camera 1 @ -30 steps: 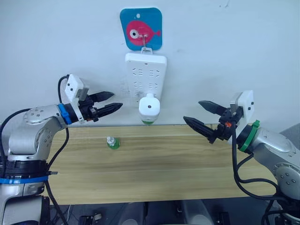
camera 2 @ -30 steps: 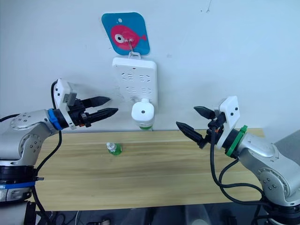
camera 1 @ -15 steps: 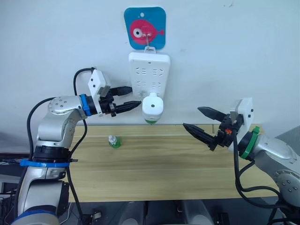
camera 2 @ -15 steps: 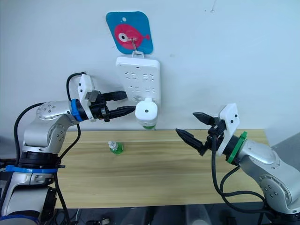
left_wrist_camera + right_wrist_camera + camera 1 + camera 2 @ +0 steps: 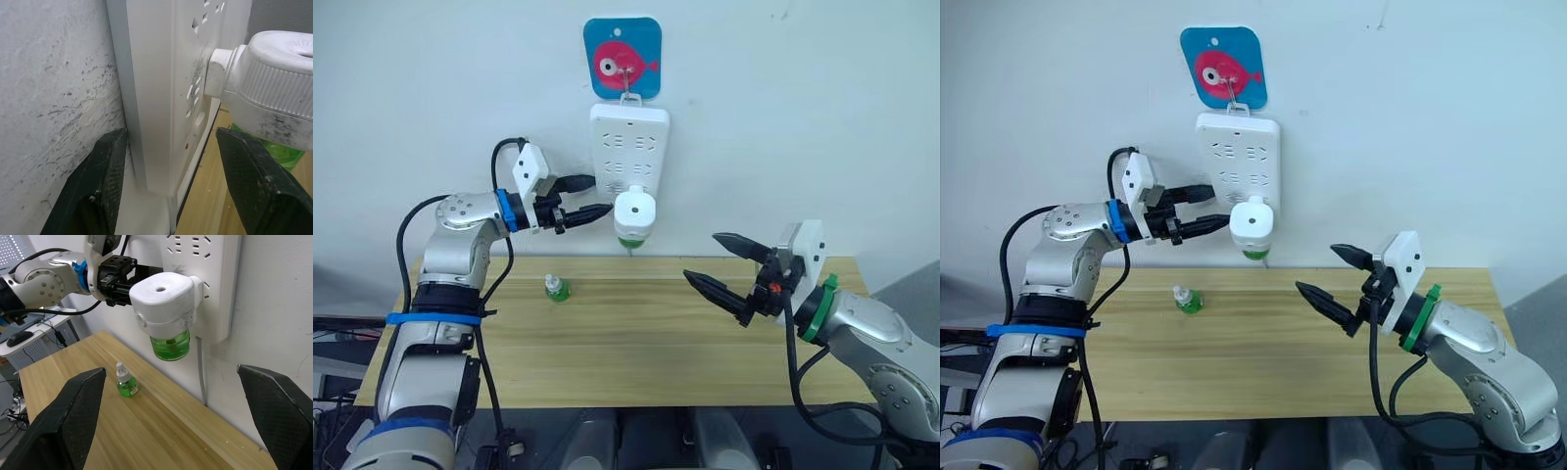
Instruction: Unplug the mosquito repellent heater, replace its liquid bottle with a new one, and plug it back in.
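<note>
My right gripper (image 5: 724,266) hovers over the table (image 5: 636,343), fingers spread. Spare bottle (image 5: 555,288) stands upright. My left gripper (image 5: 594,196) (open) flanks the power strip (image 5: 628,147); mosquito repellent heater (image 5: 633,217) remains plugged in.

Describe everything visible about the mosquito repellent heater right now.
The mosquito repellent heater is a small white rounded plastic unit with a round hole in its face and a ribbed band. It is plugged into the lower part of the white power strip hanging on the wall, above the wooden table. A green liquid bottle hangs beneath it. The left tool, open, sits just beside it, not gripping it.
</note>
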`<state>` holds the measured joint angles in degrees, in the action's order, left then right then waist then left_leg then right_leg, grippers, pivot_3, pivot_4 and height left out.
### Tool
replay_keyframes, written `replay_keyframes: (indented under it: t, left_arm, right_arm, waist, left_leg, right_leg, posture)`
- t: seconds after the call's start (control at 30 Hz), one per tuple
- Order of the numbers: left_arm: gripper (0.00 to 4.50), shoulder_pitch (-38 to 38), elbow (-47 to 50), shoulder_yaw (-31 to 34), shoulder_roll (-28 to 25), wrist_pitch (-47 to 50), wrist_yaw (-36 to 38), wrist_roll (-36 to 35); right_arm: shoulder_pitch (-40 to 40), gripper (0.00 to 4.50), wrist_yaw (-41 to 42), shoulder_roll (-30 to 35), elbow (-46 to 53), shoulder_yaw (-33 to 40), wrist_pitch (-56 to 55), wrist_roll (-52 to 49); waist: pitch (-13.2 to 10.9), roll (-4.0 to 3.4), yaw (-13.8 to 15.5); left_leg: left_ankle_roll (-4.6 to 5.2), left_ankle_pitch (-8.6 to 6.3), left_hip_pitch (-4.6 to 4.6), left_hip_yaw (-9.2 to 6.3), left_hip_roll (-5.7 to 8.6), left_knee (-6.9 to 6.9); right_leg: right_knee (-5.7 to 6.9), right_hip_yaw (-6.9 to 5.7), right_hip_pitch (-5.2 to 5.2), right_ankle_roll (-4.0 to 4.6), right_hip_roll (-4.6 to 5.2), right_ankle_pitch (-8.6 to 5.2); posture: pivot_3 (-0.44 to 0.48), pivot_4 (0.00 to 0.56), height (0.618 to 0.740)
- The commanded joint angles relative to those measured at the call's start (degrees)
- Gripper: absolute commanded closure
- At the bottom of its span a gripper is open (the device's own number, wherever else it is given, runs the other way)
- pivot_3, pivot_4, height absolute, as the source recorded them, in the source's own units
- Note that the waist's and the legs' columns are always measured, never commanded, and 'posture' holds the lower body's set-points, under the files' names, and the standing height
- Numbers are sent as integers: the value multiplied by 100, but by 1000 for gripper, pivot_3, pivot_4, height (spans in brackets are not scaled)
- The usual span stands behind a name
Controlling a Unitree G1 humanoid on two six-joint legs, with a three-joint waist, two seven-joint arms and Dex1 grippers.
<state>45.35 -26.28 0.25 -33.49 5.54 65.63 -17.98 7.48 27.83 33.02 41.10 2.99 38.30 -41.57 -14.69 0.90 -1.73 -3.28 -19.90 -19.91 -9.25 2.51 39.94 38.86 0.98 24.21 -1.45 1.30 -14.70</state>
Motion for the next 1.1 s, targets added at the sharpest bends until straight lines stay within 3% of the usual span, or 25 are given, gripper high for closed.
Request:
replay_keyframes:
  t: [0.03, 0.3, 0.53, 0.73, 1.1]
  left_arm:
    - [1526, 157, 31, -1, 142, -103, 76, -21]
    - [1526, 135, 418, -23, 333, 242, 347, -139]
    - [1526, 11, 639, 7, 359, 465, 419, -203]
    - [3203, -108, 938, 125, 430, 838, 254, -392]
    - [3213, -278, 1541, 226, 735, 1460, -321, -662]
  right_arm:
    - [116, 0, 36, -49, 48, -27, -138, 44]
    - [95, 0, 74, -77, -48, -27, -187, 127]
    - [43, 0, 79, -168, -62, -180, -232, 303]
    - [181, 0, -257, -342, 101, -431, -32, 401]
    - [803, 0, -1498, -934, 198, -797, 443, 1119]
  waist:
    - [42, 0, -6]
    - [92, 3, -34]
    - [123, 3, -35]
    - [136, 3, -41]
    - [140, 4, -32]
  left_leg:
    - [-4, 5, 0, 0, -1, 0]
    - [-3, 4, -17, 3, -2, -12]
    - [-4, 6, -90, 5, -1, 3]
    - [-4, 6, -91, 5, -2, 2]
    - [-4, 6, -93, 5, -1, 10]
  right_leg:
    - [0, 0, 1, 1, -2, 5]
    - [-1, 0, 24, 4, -2, 7]
    - [9, 0, 97, 13, -2, 13]
    - [10, 0, 100, 13, -2, 13]
    - [15, 2, 101, 18, -2, 17]
  posture:
    - [-126, 144, 740]
    - [-127, 146, 740]
    - [-120, 148, 740]
    - [-116, 153, 740]
    - [-127, 175, 740]
